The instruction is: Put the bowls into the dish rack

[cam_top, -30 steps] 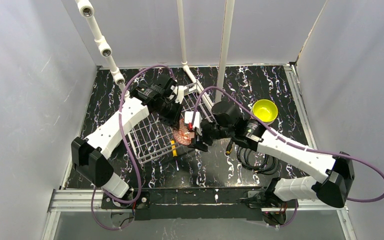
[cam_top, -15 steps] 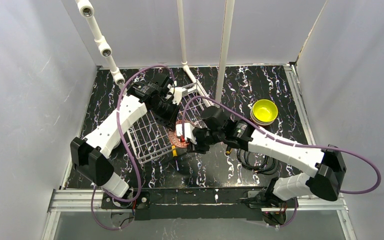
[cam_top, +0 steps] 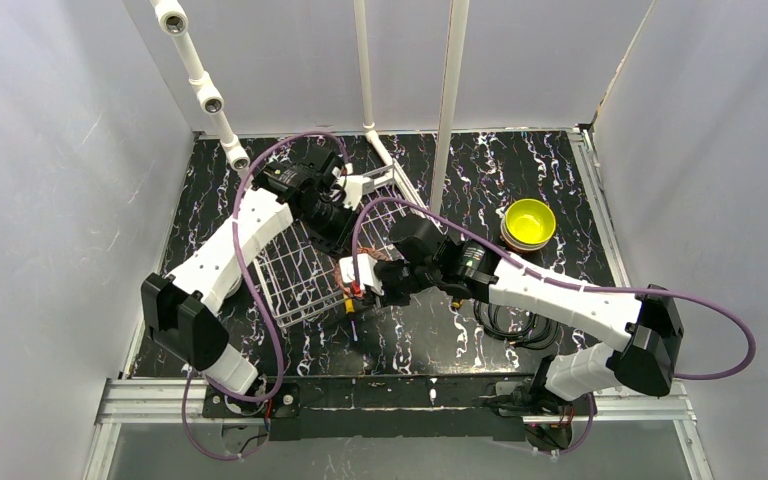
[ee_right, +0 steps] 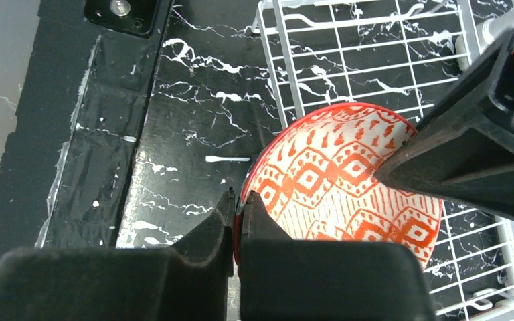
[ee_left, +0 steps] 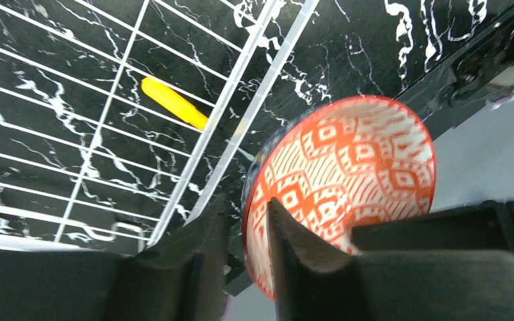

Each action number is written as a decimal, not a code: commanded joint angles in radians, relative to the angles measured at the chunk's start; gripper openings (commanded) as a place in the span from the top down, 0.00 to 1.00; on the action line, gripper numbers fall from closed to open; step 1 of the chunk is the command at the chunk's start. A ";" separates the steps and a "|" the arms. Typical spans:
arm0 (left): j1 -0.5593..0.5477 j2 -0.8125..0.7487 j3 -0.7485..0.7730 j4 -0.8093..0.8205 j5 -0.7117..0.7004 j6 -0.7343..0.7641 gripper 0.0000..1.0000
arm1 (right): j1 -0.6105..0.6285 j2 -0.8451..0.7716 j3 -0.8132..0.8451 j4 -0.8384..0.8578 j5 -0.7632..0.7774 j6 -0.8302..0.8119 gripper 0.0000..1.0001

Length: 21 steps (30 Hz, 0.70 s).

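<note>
Bowl [ee_right: 348, 180]: carried leftward over the last second, now tilted at the rack [cam_top: 290, 280] near-right rim; right end effector [ee_right: 236, 221] pinches its edge, left end effector [ee_left: 244, 204] straddles it narrowly, grip unclear; placement looks close.

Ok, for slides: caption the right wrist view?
Right pincer clamps red-patterned bowl by its rim at the dish rack edge.

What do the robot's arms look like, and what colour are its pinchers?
The left arm and right arm are smooth white tubes with chunky black joints. A long purple cable loops along each. The fingers are plain matte black wedges.
</note>
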<state>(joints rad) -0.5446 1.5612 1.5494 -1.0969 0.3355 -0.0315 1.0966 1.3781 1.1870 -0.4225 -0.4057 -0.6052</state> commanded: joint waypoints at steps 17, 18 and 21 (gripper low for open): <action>0.069 -0.407 -0.068 0.071 -0.625 -0.407 0.06 | -0.003 -0.118 -0.088 0.301 0.057 0.240 0.99; 0.070 -0.449 -0.082 0.073 -0.668 -0.431 0.05 | -0.003 -0.112 -0.090 0.332 0.065 0.268 0.99; 0.073 -0.544 -0.122 0.086 -0.770 -0.471 0.03 | -0.005 -0.078 -0.090 0.488 0.125 0.423 0.99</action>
<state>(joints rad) -0.4774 1.1347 1.4673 -1.0172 -0.1978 -0.4000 1.0943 1.2797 1.0916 -0.2131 -0.3374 -0.3679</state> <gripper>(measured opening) 0.964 0.066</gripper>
